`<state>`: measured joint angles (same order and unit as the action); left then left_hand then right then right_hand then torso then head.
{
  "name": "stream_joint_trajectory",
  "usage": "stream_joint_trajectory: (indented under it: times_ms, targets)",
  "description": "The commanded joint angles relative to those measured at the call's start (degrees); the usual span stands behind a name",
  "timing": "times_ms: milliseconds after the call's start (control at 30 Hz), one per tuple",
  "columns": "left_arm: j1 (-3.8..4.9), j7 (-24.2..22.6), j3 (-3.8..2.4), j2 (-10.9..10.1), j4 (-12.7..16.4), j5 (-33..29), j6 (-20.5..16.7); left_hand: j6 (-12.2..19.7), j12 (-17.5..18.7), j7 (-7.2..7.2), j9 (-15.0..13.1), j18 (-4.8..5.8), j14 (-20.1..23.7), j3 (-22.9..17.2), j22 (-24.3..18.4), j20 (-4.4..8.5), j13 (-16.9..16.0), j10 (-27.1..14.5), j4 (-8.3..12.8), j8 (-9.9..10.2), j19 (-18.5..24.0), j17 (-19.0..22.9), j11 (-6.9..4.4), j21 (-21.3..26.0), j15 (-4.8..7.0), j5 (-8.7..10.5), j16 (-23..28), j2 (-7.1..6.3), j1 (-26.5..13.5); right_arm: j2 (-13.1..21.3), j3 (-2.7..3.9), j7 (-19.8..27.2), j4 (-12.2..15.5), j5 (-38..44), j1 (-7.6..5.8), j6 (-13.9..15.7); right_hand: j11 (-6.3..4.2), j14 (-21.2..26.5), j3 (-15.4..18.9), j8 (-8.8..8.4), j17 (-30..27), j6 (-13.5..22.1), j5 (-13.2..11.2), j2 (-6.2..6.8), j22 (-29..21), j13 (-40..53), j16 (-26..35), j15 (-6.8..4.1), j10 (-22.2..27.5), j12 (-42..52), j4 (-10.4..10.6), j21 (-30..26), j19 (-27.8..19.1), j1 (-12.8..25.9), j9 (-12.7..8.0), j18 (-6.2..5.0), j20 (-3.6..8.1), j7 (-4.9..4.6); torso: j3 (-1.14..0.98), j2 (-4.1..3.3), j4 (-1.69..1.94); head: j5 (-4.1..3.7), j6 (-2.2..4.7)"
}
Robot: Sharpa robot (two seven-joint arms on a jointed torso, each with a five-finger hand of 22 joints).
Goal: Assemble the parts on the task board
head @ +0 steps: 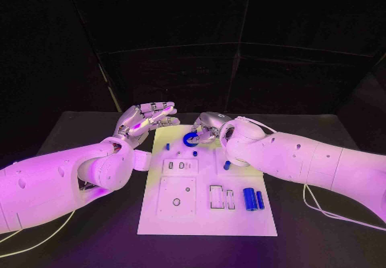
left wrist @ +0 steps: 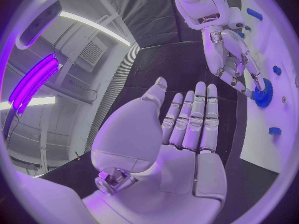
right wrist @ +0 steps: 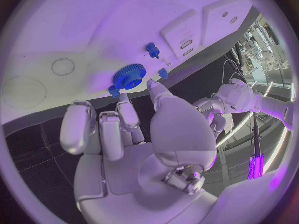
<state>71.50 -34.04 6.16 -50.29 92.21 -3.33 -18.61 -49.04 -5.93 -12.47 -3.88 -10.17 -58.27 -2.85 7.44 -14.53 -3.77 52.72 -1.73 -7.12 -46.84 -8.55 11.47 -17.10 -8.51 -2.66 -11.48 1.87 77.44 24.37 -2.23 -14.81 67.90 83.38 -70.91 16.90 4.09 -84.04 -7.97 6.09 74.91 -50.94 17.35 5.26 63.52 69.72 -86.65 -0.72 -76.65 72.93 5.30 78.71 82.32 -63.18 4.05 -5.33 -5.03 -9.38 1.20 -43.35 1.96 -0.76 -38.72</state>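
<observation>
The task board [head: 207,215] lies in the middle of the black worktop [head: 72,128]. At its far end a blue gear [head: 191,139] is seen, and the right hand [head: 211,125] is bent down over it, with the fingers [left wrist: 257,82] touching the gear's rim. Whether the gear is truly pinched or only steadied cannot be told, nor whether it is fully seated on the board.

The left hand [head: 143,120] is held above the board's far left corner with the fingers [left wrist: 190,117] spread flat and nothing in them.

Two blue cylinders [head: 253,199] lie side by side near the board's right edge, loose as far as can be judged. Several small blue parts [head: 227,164] are seen further up, one mid-board and two close to the gear. Empty recesses [head: 220,196] are visible beside the cylinders.

The work is judged to be at an early stage: the gear is being dealt with, while the cylinders and small pieces appear unplaced.
</observation>
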Motion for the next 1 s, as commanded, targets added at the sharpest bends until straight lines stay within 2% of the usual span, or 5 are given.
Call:
stream_joint_trajectory:
  times_ms: [33, 233, 400, 600, 1000]
  targets:
    - [0.08, -0.3, -0.02, 0.0, 0.0, 0.1, 0.6, -0.3, 0.3, -2.21, 0.0, -0.19, 0.0, 0.0, -0.1, -0.48, 0.0, 0.4, 0.4, 0.3, 0.0, 0.0, 0.19, 0.4, -0.25, -0.02, 0.3, 0.63, 0.1, 0.3, -0.05, -0.1, 0.3, -1.4, -0.02, -0.9, 0.07, -4.5, 0.0, 0.3, 8.5, -0.5, 0.4, -0.44, 0.1, 0.1, -0.3, 0.23, -0.2, 0.4, 0.3, 0.0, 0.0, 0.2, 0.1, 0.65, -0.19, 0.14, 0.03, 0.02, -0.1, 0.01, -0.05]
    - [0.08, -0.4, -0.02, 0.0, 0.0, 0.1, 0.5, -0.3, 0.3, -2.23, 0.0, -0.19, 0.0, 0.0, -0.1, -0.48, 0.0, 0.3, 0.4, 0.4, 0.0, 0.0, 0.2, 0.4, -0.27, -0.02, 0.4, 0.65, 0.1, 0.8, -0.06, 1.0, 1.0, -1.6, 0.04, 1.8, -0.02, -4.5, 0.1, 0.39, 8.5, -0.7, 1.3, -0.68, 0.2, 0.4, -0.3, 0.15, -0.4, 0.6, 0.4, 0.1, 0.0, -0.2, 0.1, 0.66, -0.13, 0.23, 0.04, -0.01, -0.02, -0.05, -0.15]
    - [0.08, -0.4, -0.02, 0.0, 0.0, 0.1, 0.6, -0.3, 0.4, -2.23, 0.0, -0.19, 0.0, 0.0, -0.1, -0.49, 0.0, 0.3, 0.4, 0.4, 0.0, 0.0, 0.2, 0.4, -0.27, -0.03, 0.4, 0.65, 0.1, 1.6, -0.06, 4.0, 1.4, -3.1, 0.09, 7.8, -0.06, -4.5, 0.0, 0.2, 8.5, -0.6, 3.1, -0.83, 0.3, 0.7, -0.3, 0.09, -0.6, 0.9, 0.2, 0.2, 0.1, -1.1, 0.0, 0.69, -0.05, 0.23, 0.03, 0.06, -0.03, -0.11, 0.02]
    - [0.07, -0.4, -0.02, -0.1, -0.4, 0.1, 0.6, -0.3, 0.4, -2.23, 0.0, -0.19, 0.0, 0.0, -0.1, -0.49, 0.0, 0.3, 0.4, 0.4, 0.0, 0.0, 0.2, 0.4, -0.27, -0.03, 0.4, 0.65, 0.1, 4.4, -0.06, 18.6, 2.8, -13.2, 0.17, 15.6, 0.01, -4.4, -0.8, -0.31, 7.9, 0.0, 3.5, -1.5, -0.5, 0.3, 0.0, 0.13, -0.1, 0.3, -1.0, -0.2, -0.2, -3.5, -0.2, 0.57, -0.07, 0.09, -0.06, 0.19, -0.22, -0.02, 0.59]
    - [0.05, -0.3, 0.0, 0.0, -1.6, 0.1, 1.4, -0.3, 0.4, -2.23, 0.0, -0.19, 0.0, 0.0, -0.1, -0.49, 0.0, 0.3, 0.5, 0.4, 0.0, 0.0, 0.21, 0.4, -0.28, -0.03, 0.4, 0.65, 0.1, 16.4, -0.05, 28.6, 7.6, -31.5, 0.11, 8.0, -0.65, -4.4, -2.5, 0.53, 8.3, -2.5, 2.0, -1.64, 0.8, 0.6, -0.1, -0.32, -0.3, 0.4, -5.5, 0.3, 0.1, -9.3, 0.2, 0.76, 0.22, 0.81, -0.35, 1.03, -1.52, 0.03, 1.55]
